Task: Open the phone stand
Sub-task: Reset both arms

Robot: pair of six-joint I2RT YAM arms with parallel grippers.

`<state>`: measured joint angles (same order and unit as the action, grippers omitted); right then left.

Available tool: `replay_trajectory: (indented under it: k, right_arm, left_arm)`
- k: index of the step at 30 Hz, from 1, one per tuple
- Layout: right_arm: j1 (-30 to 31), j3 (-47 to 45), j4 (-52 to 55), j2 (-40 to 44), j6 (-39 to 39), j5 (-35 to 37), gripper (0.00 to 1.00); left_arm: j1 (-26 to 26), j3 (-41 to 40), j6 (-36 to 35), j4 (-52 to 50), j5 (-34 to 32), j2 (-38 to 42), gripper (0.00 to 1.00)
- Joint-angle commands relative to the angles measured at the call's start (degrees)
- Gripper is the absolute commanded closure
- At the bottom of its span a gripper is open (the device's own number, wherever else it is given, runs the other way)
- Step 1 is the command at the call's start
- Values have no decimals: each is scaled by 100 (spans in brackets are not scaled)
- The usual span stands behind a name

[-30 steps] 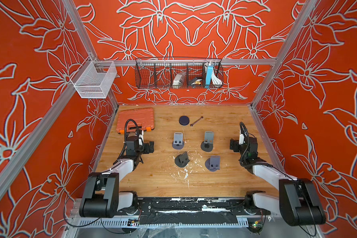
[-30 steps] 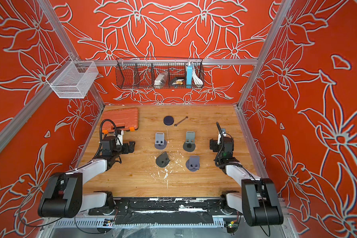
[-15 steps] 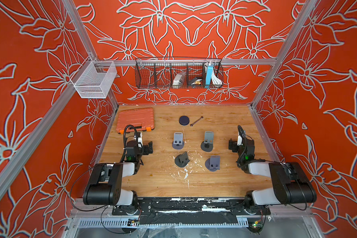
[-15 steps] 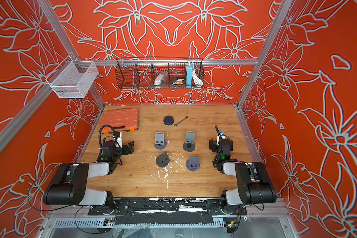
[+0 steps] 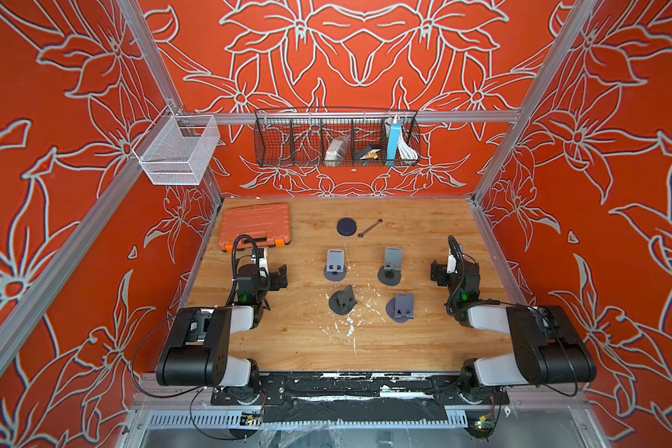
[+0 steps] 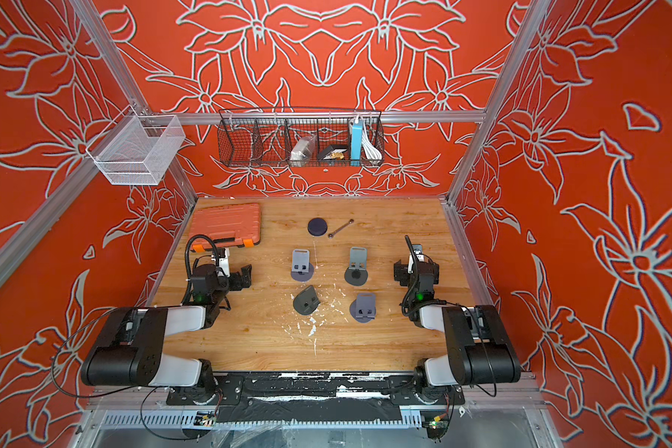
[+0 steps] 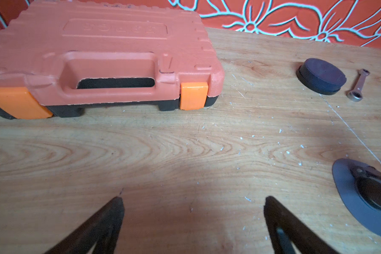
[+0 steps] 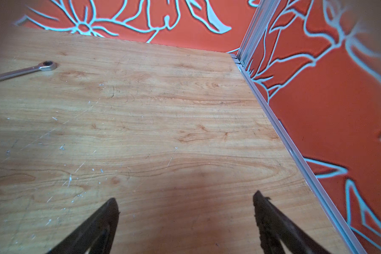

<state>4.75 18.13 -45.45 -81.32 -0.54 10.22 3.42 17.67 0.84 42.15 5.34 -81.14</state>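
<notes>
Bright, even light; soft shadows; wrist views blur at edges

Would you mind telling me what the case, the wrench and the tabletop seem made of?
Case: probably moulded plastic, matte, given its ribbed lid and moulded handle. Wrench: metal, likely steel, with a silvery sheen. Tabletop: wood or wood-look laminate; grain shows, with pale scratches.

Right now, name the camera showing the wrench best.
Left wrist view: the wrench appears whole and close. Right wrist view cuts off one end of the wrench; in both top views the wrench is whole but tiny.
</notes>
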Motion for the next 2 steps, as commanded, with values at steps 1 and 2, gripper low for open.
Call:
replay_trajectory:
  k: [1, 2]
  right_arm:
    - [-19, 39, -59, 10, -69, -10, 2]
    - [-18, 33, -60, 19, -70, -7, 2]
  left_arm:
    - [1, 42, -84, 162, -25, 61, 1]
    - [4, 43, -84, 162, -25, 64, 1]
